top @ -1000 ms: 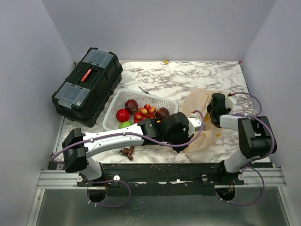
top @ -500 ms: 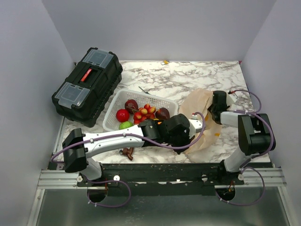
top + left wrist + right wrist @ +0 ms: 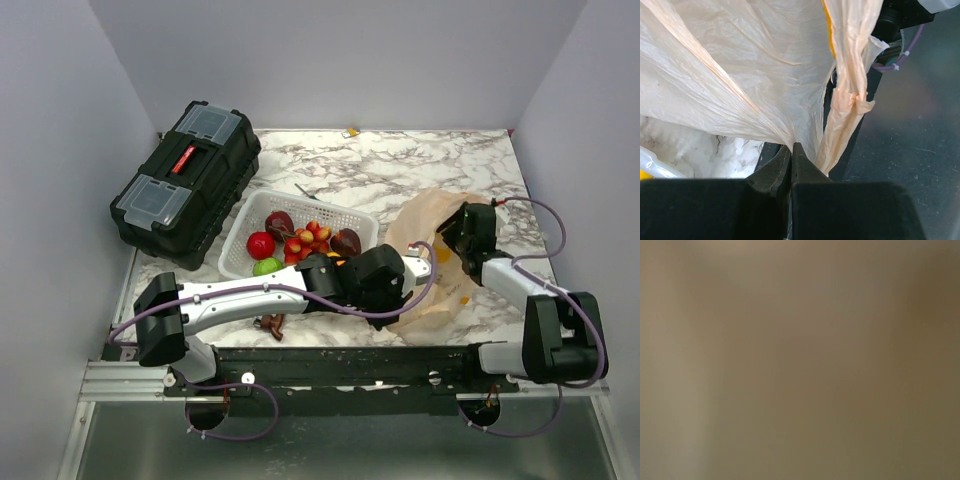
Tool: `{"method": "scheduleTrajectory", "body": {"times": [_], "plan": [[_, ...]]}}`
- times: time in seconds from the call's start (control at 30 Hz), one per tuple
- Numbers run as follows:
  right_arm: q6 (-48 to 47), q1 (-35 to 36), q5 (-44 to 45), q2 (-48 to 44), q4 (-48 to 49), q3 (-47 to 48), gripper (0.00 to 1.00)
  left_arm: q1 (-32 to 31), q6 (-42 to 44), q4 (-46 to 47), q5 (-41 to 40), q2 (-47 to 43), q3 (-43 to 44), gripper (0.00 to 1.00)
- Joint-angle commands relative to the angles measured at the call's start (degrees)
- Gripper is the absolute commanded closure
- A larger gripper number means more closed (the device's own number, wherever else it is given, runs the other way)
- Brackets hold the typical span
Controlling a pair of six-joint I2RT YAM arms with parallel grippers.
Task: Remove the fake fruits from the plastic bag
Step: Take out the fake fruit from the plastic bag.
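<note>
left tool (image 3: 791,150) pinching plastic bag (image 3: 740,75) | right tool (image 3: 460,236) (state unclear) | toolbox (image 3: 186,186) label unreadable

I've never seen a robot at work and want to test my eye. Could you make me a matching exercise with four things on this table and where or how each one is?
Things:
1. toolbox
2. white basket
3. plastic bag
4. small brown object

Place or state:
A. pinched in the shut left gripper
B. holds red and green fruits
C. black, at the left side of the table
D. lies at the table's near edge, in front of the basket

Pairs: 1-C, 2-B, 3-A, 4-D
</note>
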Motion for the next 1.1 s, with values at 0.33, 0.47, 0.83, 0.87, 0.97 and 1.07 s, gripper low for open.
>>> {"method": "scheduleTrajectory", "body": {"times": [0.33, 0.47, 0.83, 0.87, 0.97, 1.07], "plan": [[-3.3, -0.2, -20.9, -24.0, -24.6, -4.2, 0.76, -0.3, -0.4, -2.7, -4.6, 2.2, 3.6, 1.00], [-4.0, -0.2, -20.7, -31.7, -34.2, -1.6, 0.77, -0.3, -0.5, -3.2, -5.4, 2.7, 4.1, 1.00], [-4.4, -0.2, -13.8, -38.8, -52.7, 17.1, 0.78, -0.3, 0.4, -3.7, -7.9, 1.4, 4.1, 1.00], [-5.0, -0.3, -13.8, -38.6, -53.3, 18.8, 0.78, -0.3, 0.5, -3.7, -8.3, 1.1, 4.1, 1.00], [-7.7, -0.2, -14.0, -37.3, -53.9, 23.6, 0.78, -0.4, 0.9, -3.5, -8.9, -0.1, 3.7, 0.91], [-9.9, -0.3, -14.4, -34.7, -53.9, 26.0, 0.78, -0.3, 1.3, -2.9, -9.7, -1.6, 3.0, 0.75]]}}
